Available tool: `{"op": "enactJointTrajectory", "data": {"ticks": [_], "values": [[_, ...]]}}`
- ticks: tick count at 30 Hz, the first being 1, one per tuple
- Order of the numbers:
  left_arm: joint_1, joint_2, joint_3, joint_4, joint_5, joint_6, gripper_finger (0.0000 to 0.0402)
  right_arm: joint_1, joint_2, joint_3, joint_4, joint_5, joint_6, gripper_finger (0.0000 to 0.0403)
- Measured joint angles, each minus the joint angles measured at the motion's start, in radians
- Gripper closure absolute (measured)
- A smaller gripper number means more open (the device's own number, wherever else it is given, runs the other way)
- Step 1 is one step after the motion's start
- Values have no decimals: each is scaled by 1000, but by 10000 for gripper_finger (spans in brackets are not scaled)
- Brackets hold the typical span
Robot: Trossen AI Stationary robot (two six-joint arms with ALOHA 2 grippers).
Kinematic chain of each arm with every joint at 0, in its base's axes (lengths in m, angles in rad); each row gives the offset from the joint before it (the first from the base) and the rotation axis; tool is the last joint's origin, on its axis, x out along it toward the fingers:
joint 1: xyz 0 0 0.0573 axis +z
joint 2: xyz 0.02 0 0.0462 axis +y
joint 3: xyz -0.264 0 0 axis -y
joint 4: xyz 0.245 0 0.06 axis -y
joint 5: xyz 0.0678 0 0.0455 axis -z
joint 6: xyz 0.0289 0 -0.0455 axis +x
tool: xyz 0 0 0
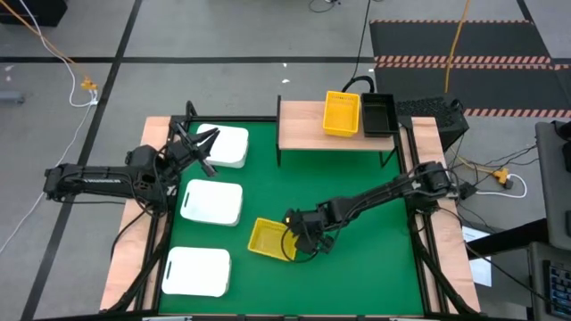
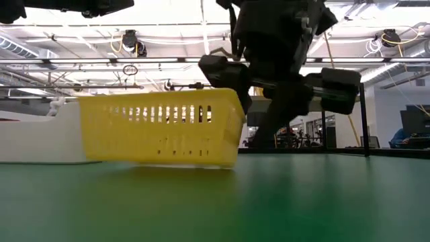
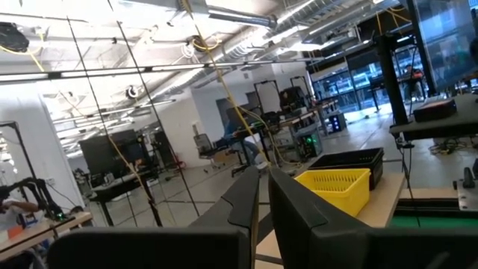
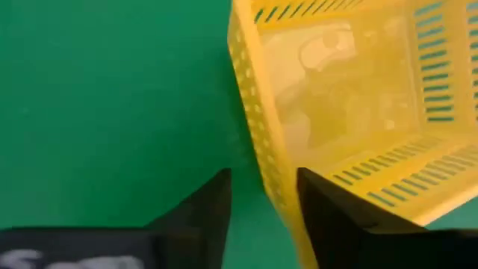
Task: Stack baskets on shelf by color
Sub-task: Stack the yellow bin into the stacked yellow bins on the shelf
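**Three white baskets in a row, one yellow basket under the right gripper**

Three white baskets [image 1: 211,201] line the left side of the green table [image 1: 357,205] in the high view, from upper left to lower left. The left gripper [image 1: 203,150] hovers over the upper one, its fingers [image 3: 246,202] drawn close with only a thin slit between them and nothing held.

Low in the middle of the frame, a yellow basket [image 1: 271,239] sits on the mat, tilted, its near edge slightly lifted in the low view. The right gripper [image 1: 297,234] stands at its right rim, fingers [image 4: 328,202] parted astride the side wall, one inside and one outside; whether they touch the wall I cannot tell.

At upper centre the wooden shelf [image 1: 303,129] carries a second yellow basket [image 1: 342,113] and, just beside it on the right, a black basket [image 1: 378,115]. The shelf's left half is bare. Wide green mat lies open between shelf and grippers, and along the right edge.
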Motion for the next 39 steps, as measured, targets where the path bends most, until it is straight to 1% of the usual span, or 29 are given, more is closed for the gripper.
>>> {"op": "enactJointTrajectory", "data": {"ticks": [1,4,5,8,11,12,14,17,19,21,24,27,29,33,38,39], "values": [[0,0,0,0,0,0,364,0,-6,0,-4,0,0,291],[0,0,0,0,0,0,364,-9,-44,0,-8,-5,9,374],[0,0,0,0,0,0,364,-13,-67,0,-17,-6,13,388],[0,0,0,0,0,1,364,-23,-155,7,-40,-8,61,395],[0,0,0,1,0,1,364,-35,-275,49,-80,2,93,398],[0,0,0,1,0,1,364,-39,-321,66,-75,29,108,398],[0,0,0,1,0,1,364,-51,-418,98,-62,119,131,399],[0,0,0,2,0,-3,364,-91,-546,136,-75,360,190,400],[0,0,0,2,0,-7,364,-148,-615,147,-128,481,240,400],[0,0,0,2,0,-10,364,-226,-669,149,-188,544,298,400],[0,0,0,2,0,-14,364,-363,-706,149,-305,547,363,401],[0,0,0,4,0,-23,364,-484,-700,148,-400,544,383,401],[0,0,0,8,0,-25,364,-548,-682,148,-430,512,383,402],[0,0,0,16,0,-23,364,-651,-631,147,-490,424,384,402],[13,0,0,16,0,-21,364,-734,-573,147,-560,408,384,402],[18,0,0,15,0,-21,364,-745,-564,147,-573,390,385,402]]}}
